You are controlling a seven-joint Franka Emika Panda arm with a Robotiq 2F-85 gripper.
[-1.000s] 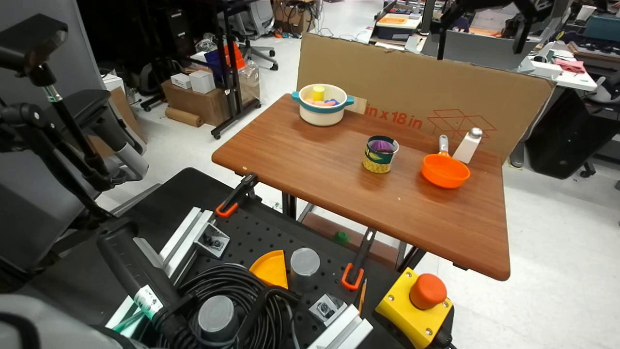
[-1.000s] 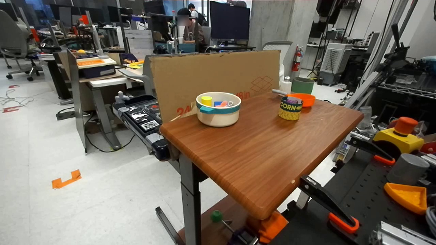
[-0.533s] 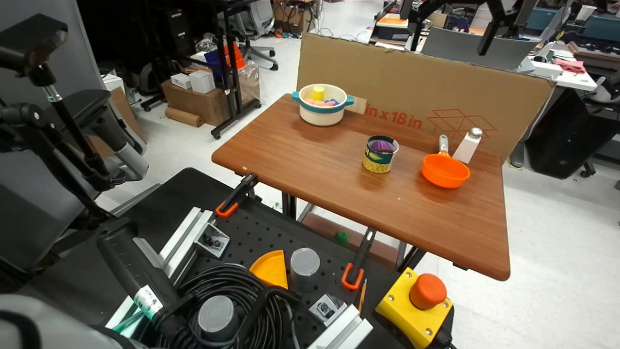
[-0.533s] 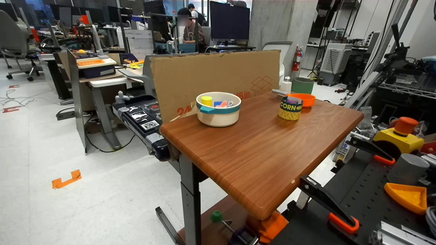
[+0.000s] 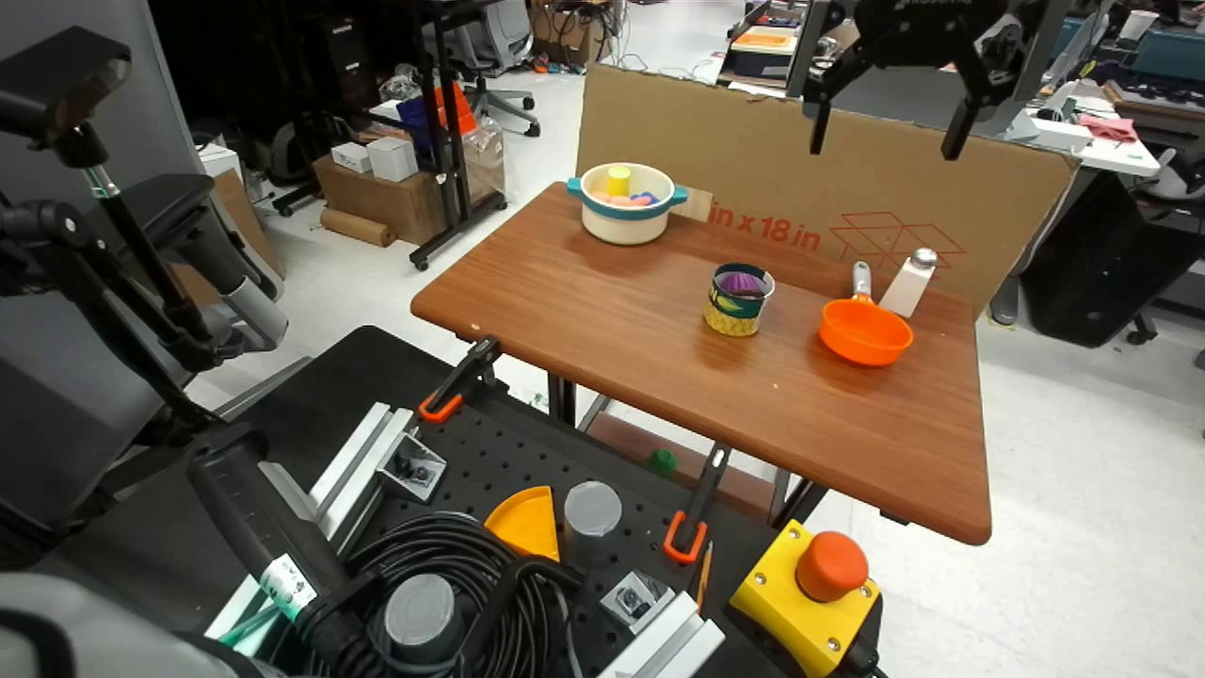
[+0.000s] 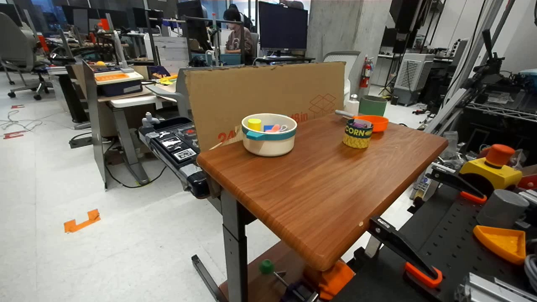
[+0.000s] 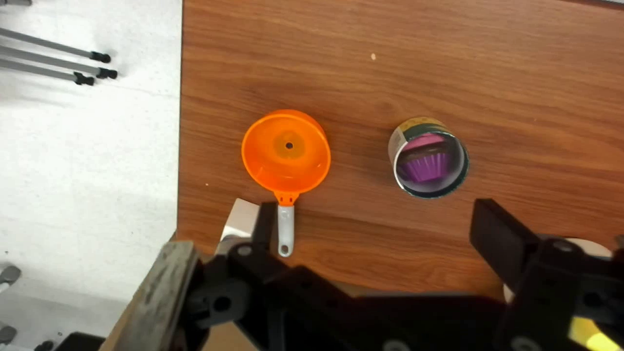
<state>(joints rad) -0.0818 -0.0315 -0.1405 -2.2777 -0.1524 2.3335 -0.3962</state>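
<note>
My gripper [image 5: 885, 153] hangs high in front of the cardboard, its two fingers wide apart and nothing between them. It touches nothing. In the wrist view the gripper [image 7: 374, 207] looks down on an orange pan [image 7: 285, 156] with a grey handle and a corn can [image 7: 414, 122]. A purple-cased cupcake [image 7: 427, 166] lies inside that can. Beside the pan's handle is a white shaker [image 7: 242, 217] with a metal cap, partly covered by a finger. A cream pot [image 5: 626, 226] with teal handles holds a yellow piece and several coloured things; the gripper mostly hides it in the wrist view.
The wooden table [image 5: 602, 306] carries all these things. A cardboard sheet [image 5: 753, 141] stands upright along its far edge. Clamps grip the near edge, beside a black pegboard [image 5: 490, 443] with coiled cable and a yellow box with a red button [image 5: 832, 565].
In an exterior view my gripper first shifted left, then came down, so more of it shows in front of the cardboard. It has stayed open. The things on the table have not moved.
</note>
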